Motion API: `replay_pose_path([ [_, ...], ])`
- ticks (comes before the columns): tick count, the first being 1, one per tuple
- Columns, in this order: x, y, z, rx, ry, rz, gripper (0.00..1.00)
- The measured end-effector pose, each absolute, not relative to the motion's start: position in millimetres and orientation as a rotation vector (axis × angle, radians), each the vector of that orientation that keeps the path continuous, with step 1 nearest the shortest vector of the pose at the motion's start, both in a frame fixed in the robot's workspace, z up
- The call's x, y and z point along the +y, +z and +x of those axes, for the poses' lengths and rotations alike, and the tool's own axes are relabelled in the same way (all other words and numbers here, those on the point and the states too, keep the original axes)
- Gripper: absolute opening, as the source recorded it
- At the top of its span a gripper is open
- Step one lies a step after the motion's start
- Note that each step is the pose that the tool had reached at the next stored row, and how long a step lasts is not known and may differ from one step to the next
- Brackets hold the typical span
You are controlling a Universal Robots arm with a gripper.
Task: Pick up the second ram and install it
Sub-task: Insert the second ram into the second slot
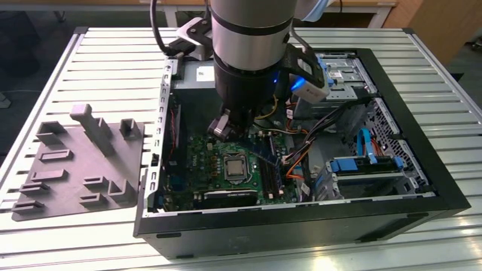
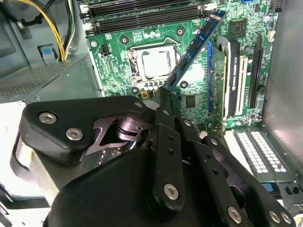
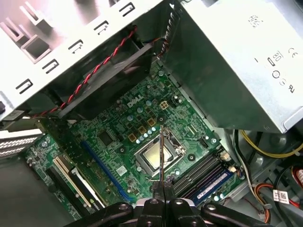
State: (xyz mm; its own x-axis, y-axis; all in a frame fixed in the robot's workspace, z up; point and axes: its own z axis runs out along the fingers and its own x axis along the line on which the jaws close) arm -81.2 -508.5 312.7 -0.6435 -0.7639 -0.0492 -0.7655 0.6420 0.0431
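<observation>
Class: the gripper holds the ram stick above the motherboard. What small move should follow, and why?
Probably a sideways shift toward the empty memory sockets: the gripper, shut on the second ram, appears to hang over the processor socket, short of them.

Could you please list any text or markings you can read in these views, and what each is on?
None reliably readable.
White lettering on the motherboard: illegible.
Stamped symbols and digits on the power supply casing: unclear.
No print legible on the second ram in the gripper.
</observation>
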Motion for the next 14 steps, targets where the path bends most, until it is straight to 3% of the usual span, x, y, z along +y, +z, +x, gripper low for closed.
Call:
replay_pose_path([
  [14, -508.5, 312.6, -81.2, 2.876, 0.091, -1.185, 0.12],
])
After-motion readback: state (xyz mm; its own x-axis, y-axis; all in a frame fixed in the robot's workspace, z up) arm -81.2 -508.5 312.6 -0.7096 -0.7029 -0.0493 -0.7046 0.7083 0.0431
